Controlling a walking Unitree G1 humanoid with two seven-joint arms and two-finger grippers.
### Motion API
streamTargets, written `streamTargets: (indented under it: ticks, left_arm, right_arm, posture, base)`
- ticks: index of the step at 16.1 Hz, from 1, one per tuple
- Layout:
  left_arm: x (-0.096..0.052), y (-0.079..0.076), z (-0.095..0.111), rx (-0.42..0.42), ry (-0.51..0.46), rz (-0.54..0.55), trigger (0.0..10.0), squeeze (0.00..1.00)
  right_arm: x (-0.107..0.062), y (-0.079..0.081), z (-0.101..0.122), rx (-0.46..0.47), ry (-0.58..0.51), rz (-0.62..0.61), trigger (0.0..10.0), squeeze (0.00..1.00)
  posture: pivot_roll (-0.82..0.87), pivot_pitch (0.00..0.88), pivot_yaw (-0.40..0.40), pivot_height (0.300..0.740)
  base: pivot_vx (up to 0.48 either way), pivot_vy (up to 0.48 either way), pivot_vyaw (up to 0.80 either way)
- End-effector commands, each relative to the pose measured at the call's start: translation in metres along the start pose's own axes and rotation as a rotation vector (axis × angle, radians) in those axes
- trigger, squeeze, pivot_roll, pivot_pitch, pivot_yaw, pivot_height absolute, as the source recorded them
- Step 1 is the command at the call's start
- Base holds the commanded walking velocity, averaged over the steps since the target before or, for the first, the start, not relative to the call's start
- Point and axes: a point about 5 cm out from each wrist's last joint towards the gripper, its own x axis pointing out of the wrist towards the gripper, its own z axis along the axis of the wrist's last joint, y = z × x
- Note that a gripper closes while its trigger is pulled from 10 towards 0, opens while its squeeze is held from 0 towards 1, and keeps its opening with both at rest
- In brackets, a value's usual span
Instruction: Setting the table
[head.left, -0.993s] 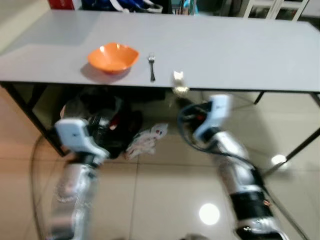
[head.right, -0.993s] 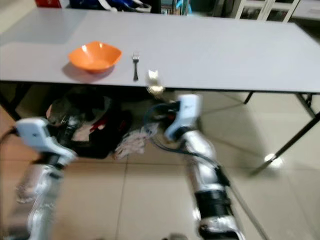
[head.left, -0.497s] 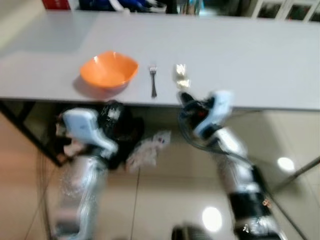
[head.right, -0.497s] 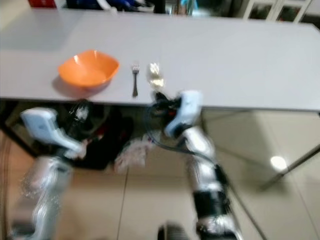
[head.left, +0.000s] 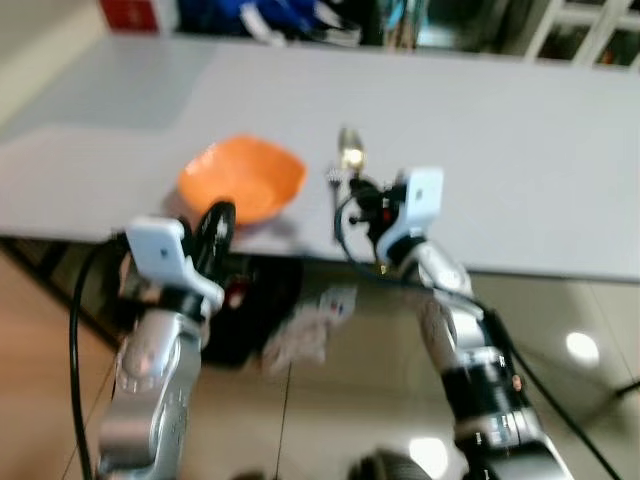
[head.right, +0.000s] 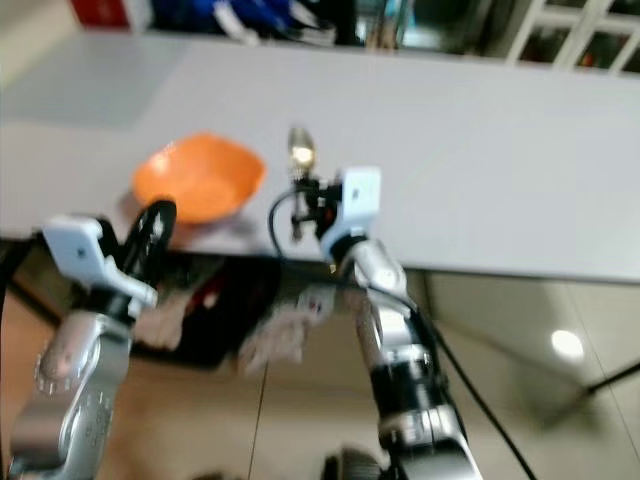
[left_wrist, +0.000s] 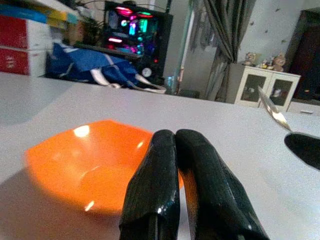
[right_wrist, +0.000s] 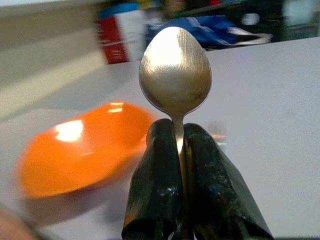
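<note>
holding a spoon (right_wrist: 175, 65) about level, the right pincer (right_wrist: 176, 150) is clamped on its handle over the table (head.left: 520, 150), just beside the orange bowl (head.left: 243, 178). next job, i think: lay it down. left pincer (left_wrist: 175, 155) is pressed together, near the bowl.

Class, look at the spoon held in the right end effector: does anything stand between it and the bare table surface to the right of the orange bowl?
Nothing visible does. The right end effector grips the spoon about level above the table, just right of the orange bowl.
</note>
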Motion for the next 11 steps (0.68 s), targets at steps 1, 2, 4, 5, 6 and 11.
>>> streamTargets:
  ticks: [1,2,4,5,6,11]
  left_arm:
    - [0.000,-0.005,0.000,-0.003,0.002,-0.008,10.0,0.00]
    - [0.000,-0.005,0.002,-0.005,-0.004,-0.002,10.0,0.00]
    - [0.002,-0.006,0.009,0.002,-0.030,-0.002,10.0,0.00]
    - [0.003,-0.008,0.011,0.006,-0.035,-0.009,10.0,0.00]
    - [0.003,-0.011,0.014,0.009,-0.041,-0.028,10.0,0.00]
    - [-0.001,-0.041,0.031,0.014,-0.081,-0.204,10.0,0.00]
  right_arm:
    - [0.001,-0.010,0.000,-0.026,0.017,-0.054,10.0,0.00]
    - [0.004,-0.010,0.002,-0.041,0.024,-0.071,10.0,0.00]
    - [0.011,-0.012,0.000,-0.099,0.084,-0.146,10.0,0.00]
    - [0.012,-0.014,-0.002,-0.118,0.105,-0.168,10.0,0.00]
    - [0.014,-0.018,-0.006,-0.138,0.135,-0.208,10.0,0.00]
    - [0.022,-0.043,-0.005,-0.205,0.188,-0.400,10.0,0.00]
  posture:
    - [-0.08,0.096,-0.014,0.740]
    - [-0.08,0.098,-0.017,0.740]
    - [-0.07,0.104,-0.020,0.740]
    - [-0.07,0.105,-0.020,0.740]
    - [-0.07,0.109,-0.020,0.740]
    - [-0.06,0.128,-0.032,0.740]
  base:
    - [0.480,0.000,0.00]
    - [0.472,0.000,0.00]
    - [0.184,0.000,0.00]
    - [0.000,0.000,0.00]
    - [0.000,0.000,0.00]
    - [0.000,0.000,0.00]
